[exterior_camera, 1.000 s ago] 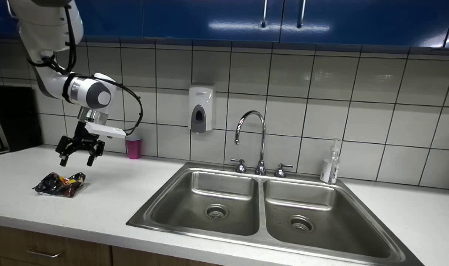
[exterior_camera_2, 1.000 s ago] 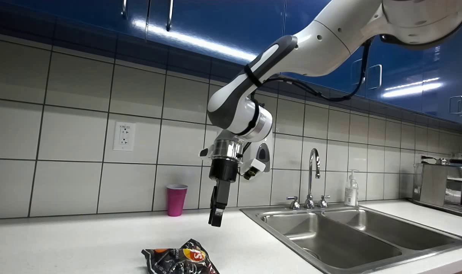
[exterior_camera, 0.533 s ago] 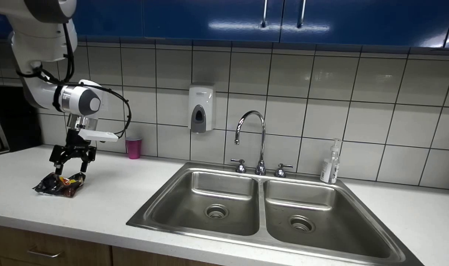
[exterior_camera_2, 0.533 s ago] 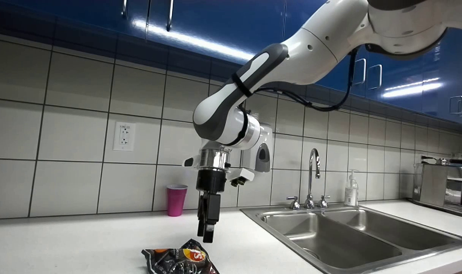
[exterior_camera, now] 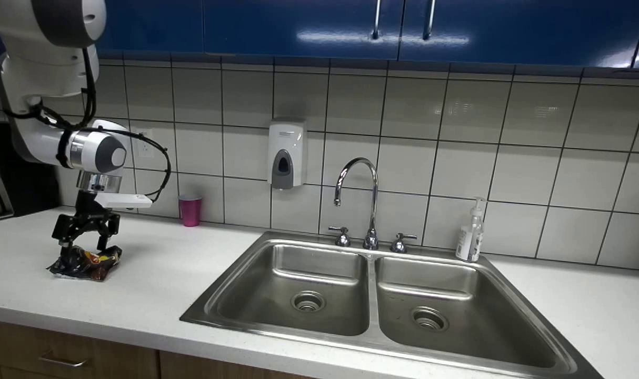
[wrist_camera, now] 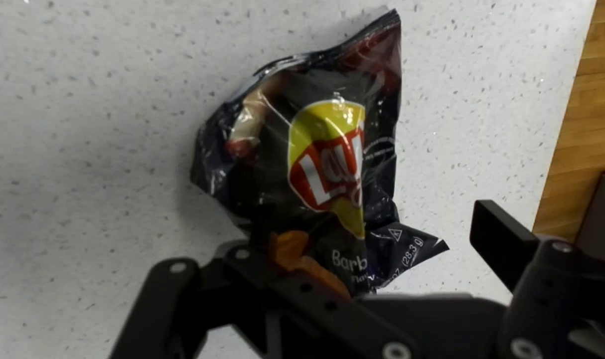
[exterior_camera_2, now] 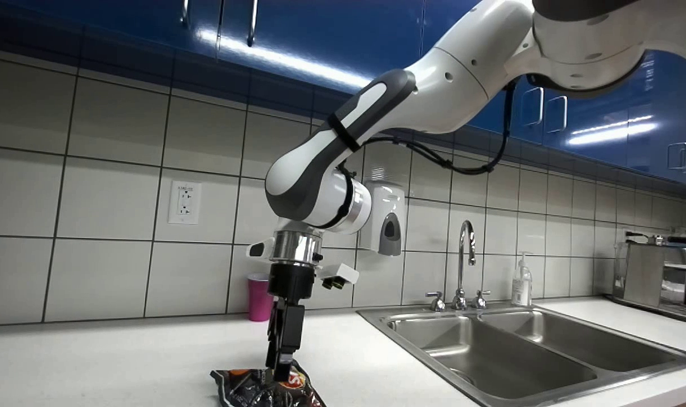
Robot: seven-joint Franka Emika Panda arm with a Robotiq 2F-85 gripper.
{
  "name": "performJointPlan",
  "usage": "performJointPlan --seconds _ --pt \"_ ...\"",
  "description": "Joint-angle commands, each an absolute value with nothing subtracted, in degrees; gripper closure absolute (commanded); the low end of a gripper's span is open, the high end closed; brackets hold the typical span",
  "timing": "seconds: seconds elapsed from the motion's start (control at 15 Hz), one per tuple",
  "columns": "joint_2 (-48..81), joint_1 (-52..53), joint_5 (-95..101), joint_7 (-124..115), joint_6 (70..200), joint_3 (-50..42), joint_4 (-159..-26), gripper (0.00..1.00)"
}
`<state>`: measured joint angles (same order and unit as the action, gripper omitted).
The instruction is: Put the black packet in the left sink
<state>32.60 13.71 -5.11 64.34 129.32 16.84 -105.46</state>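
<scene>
The black packet (exterior_camera: pixel 88 265) lies crumpled on the white counter, left of the double sink. In the wrist view the packet (wrist_camera: pixel 327 149) shows its yellow and red logo. My gripper (exterior_camera: pixel 83 249) is open and low over the packet. In an exterior view its fingertips (exterior_camera_2: pixel 279 370) overlap the packet (exterior_camera_2: pixel 251 390). In the wrist view one finger is over the packet's lower left part, its tip hard to make out, and the other is beyond its right edge. Whether the fingers touch it is unclear. The left sink (exterior_camera: pixel 256 297) is a steel basin with a round drain; it also shows in an exterior view (exterior_camera_2: pixel 507 362).
A pink cup (exterior_camera: pixel 190 211) stands by the tiled wall behind the gripper. The faucet (exterior_camera: pixel 373 205) rises behind the sink's divider. The right basin (exterior_camera: pixel 472 326) lies beyond it. A soap bottle (exterior_camera: pixel 471 234) stands at the back right. A soap dispenser (exterior_camera: pixel 287 155) hangs on the wall.
My gripper has moved down and, in both exterior views, to the left, from above the counter to the packet. It stays open. The packet has not moved.
</scene>
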Motion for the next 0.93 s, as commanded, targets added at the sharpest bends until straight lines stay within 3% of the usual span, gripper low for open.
performJointPlan --seconds 0.0,0.87 --pt "34.6 13.5 -3.3 63.7 131.3 17.7 -104.4 0.00" --pt "33.4 13.1 -1.7 62.5 131.0 17.7 -103.8 0.00"
